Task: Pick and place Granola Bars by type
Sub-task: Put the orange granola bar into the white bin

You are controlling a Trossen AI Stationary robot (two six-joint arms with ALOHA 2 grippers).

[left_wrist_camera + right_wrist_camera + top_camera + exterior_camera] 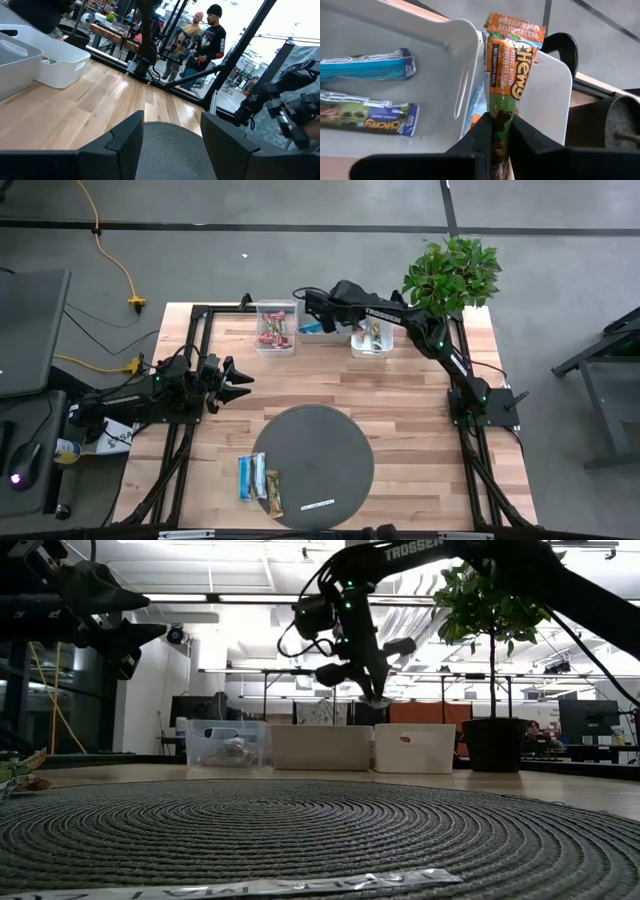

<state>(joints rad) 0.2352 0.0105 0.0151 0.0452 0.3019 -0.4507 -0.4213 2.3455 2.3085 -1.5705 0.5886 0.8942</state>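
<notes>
My right gripper (pixel 352 330) is at the table's far side, shut on a brown-orange-green granola bar (pixel 512 65). It hangs above the wall between the middle white bin (pixel 322 328) and the right white bin (pixel 372 340). The middle bin holds a blue bar and a green-and-purple one. The left clear bin (pixel 275 328) holds red-pink bars. Two blue bars (pixel 244 477) and a brown one (pixel 274 492) lie on the left edge of the round grey mat (pixel 330 440). My left gripper (pixel 238 383) is open and empty, above the table left of the mat. My right gripper pinches the bar between its two fingers at one end (pixel 501 117). The rest of the bar reaches out past the fingertips. The fingers point down in the low view (pixel 372 688). The bar is lifted clear above the bins' rims.
A thin white label strip (pixel 318 504) lies on the mat's near part. A potted plant (pixel 452 272) stands at the far right corner. Dark frame rails run along both table sides. Two people (pixel 210 35) stand in the room beyond the table.
</notes>
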